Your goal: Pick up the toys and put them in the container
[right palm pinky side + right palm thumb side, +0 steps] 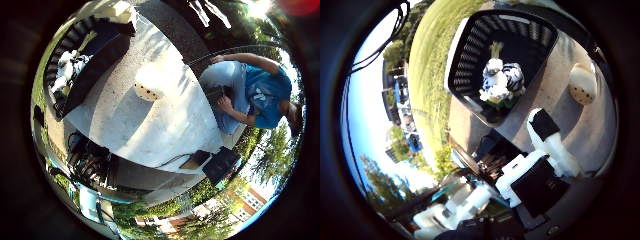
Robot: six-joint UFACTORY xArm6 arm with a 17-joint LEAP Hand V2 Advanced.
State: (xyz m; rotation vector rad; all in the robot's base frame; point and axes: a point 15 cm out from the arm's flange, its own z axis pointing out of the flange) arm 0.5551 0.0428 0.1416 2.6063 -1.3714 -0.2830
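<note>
The toys [501,80] you have already gathered sit heaped in the black slatted container [470,55] on the counter [150,130], which suggests the drop has been made. To the right, one pale dotted toy [583,84] lies alone on the bare surface, well apart from the container. Your hand [540,160] hovers above with its fingers [542,127] extended, holding nothing.

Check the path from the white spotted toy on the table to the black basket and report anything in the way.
Nothing visible blocks it. The white spotted toy lies alone on the table, with only bare surface between it and the black basket, which already holds plush toys. The hand holds nothing.
</note>
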